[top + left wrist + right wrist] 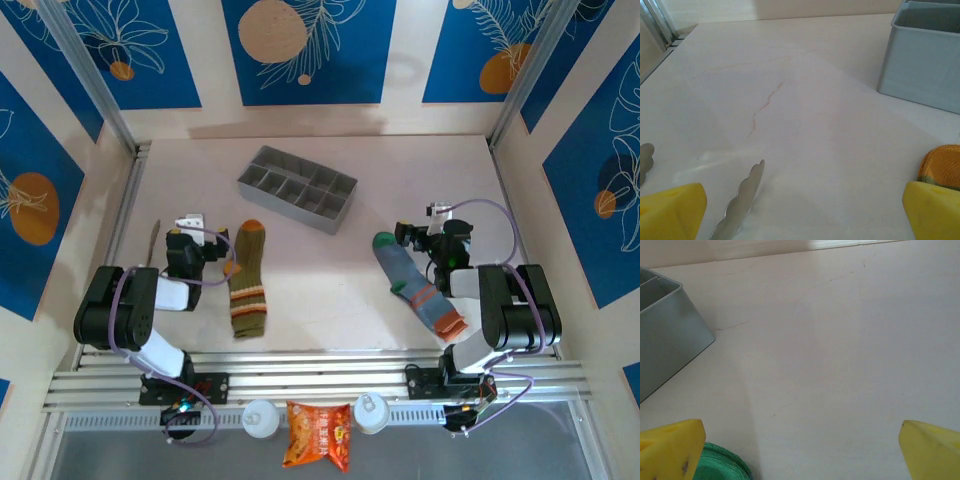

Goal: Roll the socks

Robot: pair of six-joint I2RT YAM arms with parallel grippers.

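An orange snack packet (pixel 317 435) is seen at the near edge. The olive-brown sock (pixel 248 283) is laid flat just beside the left gripper (pixel 800 215), whose fingers are spread wide with nothing held. The grey-blue sock (pixel 412 283) is laid by the right gripper (pixel 800 450), also spread wide and holding nothing.

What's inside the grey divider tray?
Grey divider tray: from the top, dividers and bare grey floors, no items seen. Slivers of floor tucked behind the dividers and near wall are hidden; from the wrist cameras its outer wall blocks the interior.
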